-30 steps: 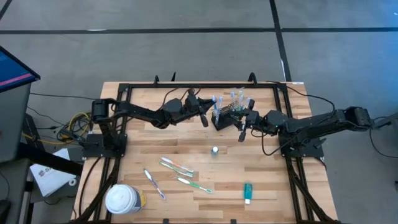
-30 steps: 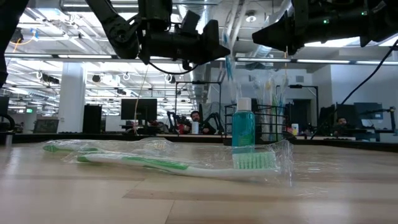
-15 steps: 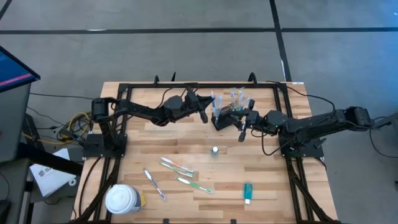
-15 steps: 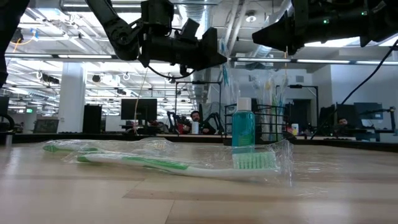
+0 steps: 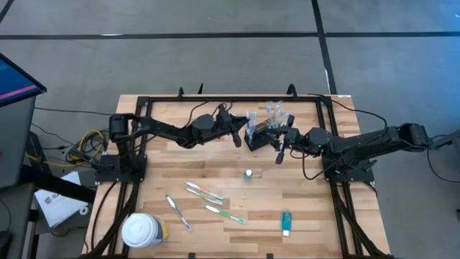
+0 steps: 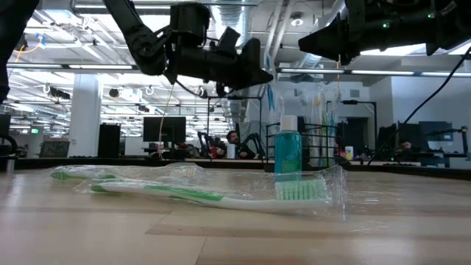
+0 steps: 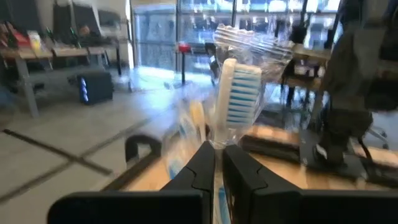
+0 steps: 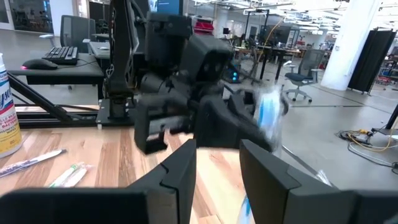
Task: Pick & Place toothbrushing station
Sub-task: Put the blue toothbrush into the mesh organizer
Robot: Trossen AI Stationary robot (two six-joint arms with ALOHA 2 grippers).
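The left gripper [image 5: 236, 135], clamping a wrapped blue toothbrush [image 7: 236, 93] upright, is hovering at the caddy's [image 5: 260, 136] nine o'clock; the right gripper [image 5: 281, 150] is waiting half-open at four o'clock.

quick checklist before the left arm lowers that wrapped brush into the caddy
1. Left gripper shut on the wrapped blue toothbrush: ok.
2. Brush over the black caddy: cannot tell; it sits near the caddy's left edge.
3. Right gripper clear of the drop path: cannot tell; it hangs close by the caddy's right side.
4. Caddy upright, brushes already standing in it: ok.
5. Four toothbrushes still lying on the table: not ok, still to place.
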